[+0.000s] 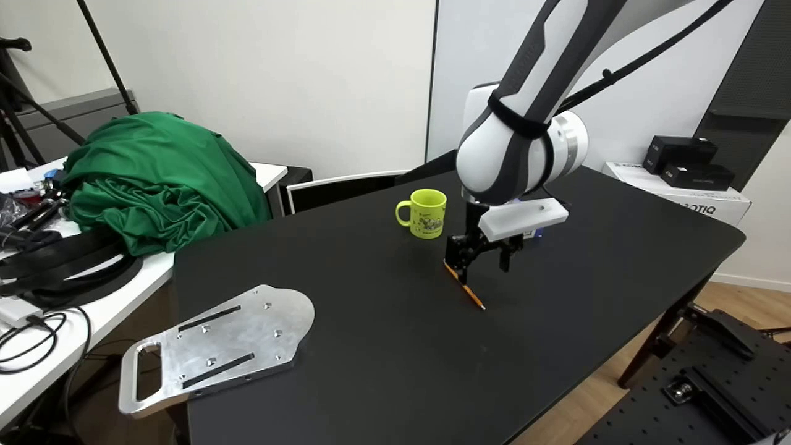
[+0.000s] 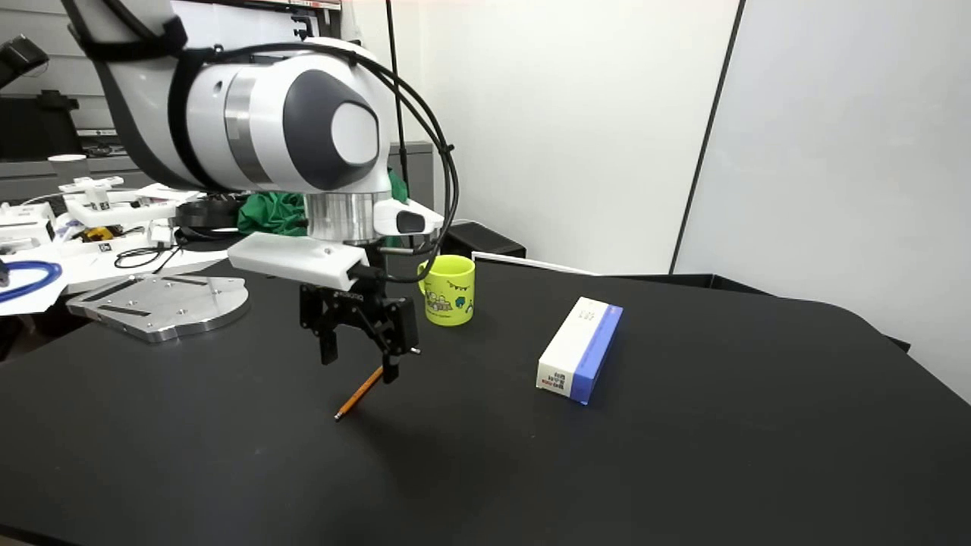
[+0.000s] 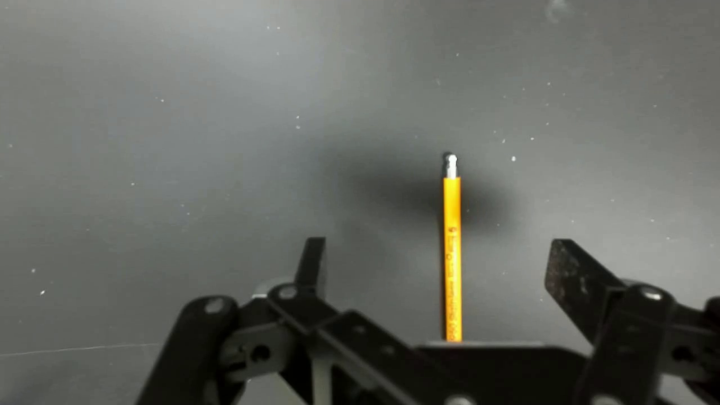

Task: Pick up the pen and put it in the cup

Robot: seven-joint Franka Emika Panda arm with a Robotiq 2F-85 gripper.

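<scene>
**Gripper [image 3: 437, 247] Spread Around the Pen [image 3: 453, 259], Close by the Mug [image 1: 426, 214]**

The mug, yellow-green and printed with small drawings, stands upright on the black table [image 2: 683, 455]. Its handle is on its left side in both exterior views. Near the mug, and outside it, lies the pen: a thin orange pencil with a silver-coloured end. One of its ends aims roughly at the mug, the other away from it.

The gripper points down near the mug, at the end of the white and grey arm [image 2: 265, 121]. Its two fingers [image 3: 568, 275] stand well apart. In the wrist view the pen runs through the gap between them with room on both sides, nearer the finger on the right of that view. In both exterior views a finger passes in front of part of the pen. I cannot tell exactly how high the fingertips are.

Right of the mug in both exterior views, and apart from it, a blue-and-white box [image 2: 579, 350] lies on the same table. Left of the mug in both, well apart, lies a silver metal plate [image 1: 235, 340] with slots and holes. Farther left of the mug in an exterior view, a green cloth [image 1: 160, 179] is heaped on a white table [image 1: 156, 266].
</scene>
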